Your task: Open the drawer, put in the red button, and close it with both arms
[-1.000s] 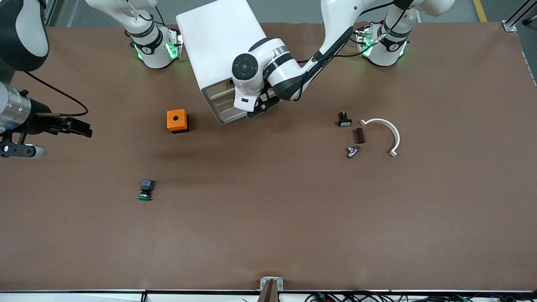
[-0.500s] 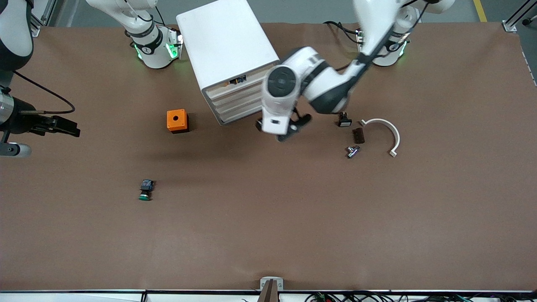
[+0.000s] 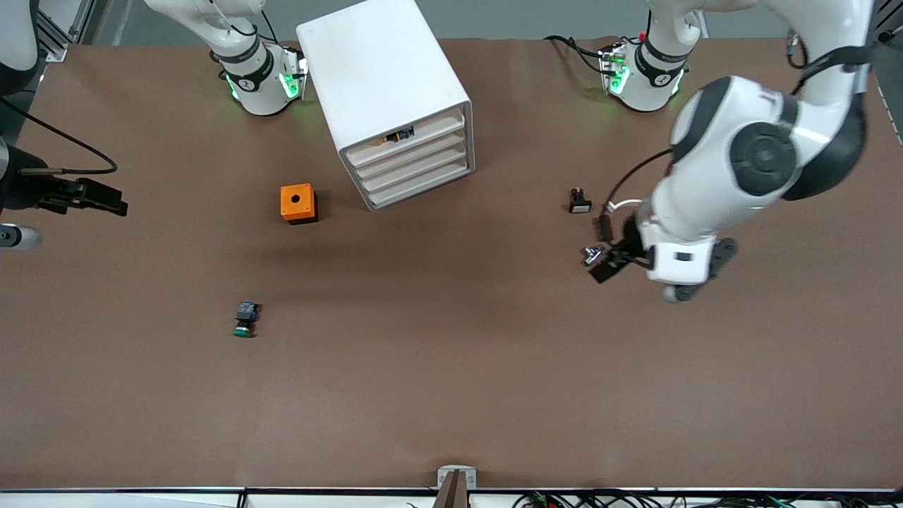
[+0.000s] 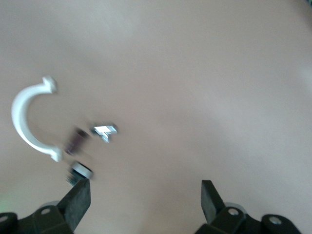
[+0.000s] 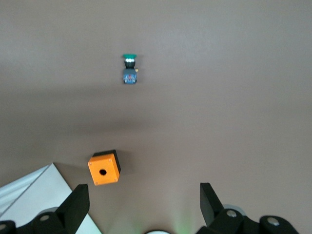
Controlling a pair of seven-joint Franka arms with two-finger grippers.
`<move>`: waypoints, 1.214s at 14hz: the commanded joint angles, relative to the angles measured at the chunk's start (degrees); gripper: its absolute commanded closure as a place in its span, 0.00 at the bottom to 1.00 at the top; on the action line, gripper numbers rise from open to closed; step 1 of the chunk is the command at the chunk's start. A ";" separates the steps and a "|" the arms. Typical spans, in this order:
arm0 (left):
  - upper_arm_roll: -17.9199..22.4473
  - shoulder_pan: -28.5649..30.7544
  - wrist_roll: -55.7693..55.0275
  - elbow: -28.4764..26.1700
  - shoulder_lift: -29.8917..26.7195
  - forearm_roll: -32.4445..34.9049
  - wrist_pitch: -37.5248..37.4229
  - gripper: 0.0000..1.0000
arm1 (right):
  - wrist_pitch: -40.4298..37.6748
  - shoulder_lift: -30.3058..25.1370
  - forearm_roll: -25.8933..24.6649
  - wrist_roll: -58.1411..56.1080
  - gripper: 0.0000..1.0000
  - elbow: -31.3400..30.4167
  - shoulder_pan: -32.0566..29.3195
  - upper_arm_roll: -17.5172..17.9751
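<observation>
The white cabinet (image 3: 381,67) stands near the arms' bases. Its four stacked drawers (image 3: 420,166) all sit flush and shut; the topmost front has a small dark mark (image 3: 398,135). The red button is out of view. My left gripper (image 3: 612,264) is open and empty, up over the small parts toward the left arm's end; its own view shows the open gripper (image 4: 145,195) and the small parts on the table. My right gripper (image 3: 116,204) is open and empty at the right arm's end of the table; its own view shows the open gripper (image 5: 144,200) above the table.
An orange box with a hole (image 3: 298,203) sits beside the cabinet. A green-capped button (image 3: 244,319) lies nearer the camera. A white curved clamp (image 4: 27,117), a silver fitting (image 4: 105,130), a dark brown piece (image 4: 75,139) and a small black part (image 3: 579,201) lie under the left arm.
My left arm has swung from the cabinet's drawer fronts out toward its own end of the table, over the small parts. The drawer fronts now show fully. My right gripper has drawn back slightly.
</observation>
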 commanded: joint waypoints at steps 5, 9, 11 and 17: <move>-0.50 9.94 24.41 -1.14 -10.61 4.06 -8.49 0.00 | -2.53 -5.01 -0.07 -1.00 0.00 -2.26 -1.96 0.82; 9.76 3.99 36.05 -2.99 -17.38 3.62 -14.37 0.00 | -2.01 -6.33 0.46 -1.08 0.00 -3.67 -1.87 1.00; 11.88 3.01 40.26 -3.34 -19.40 3.62 -15.97 0.00 | 1.75 -9.04 0.55 -1.17 0.00 -7.51 -1.52 1.17; 14.26 3.36 47.92 -7.73 -24.95 1.95 -15.19 0.00 | 9.41 -15.21 1.08 -1.08 0.00 -15.88 -1.34 1.09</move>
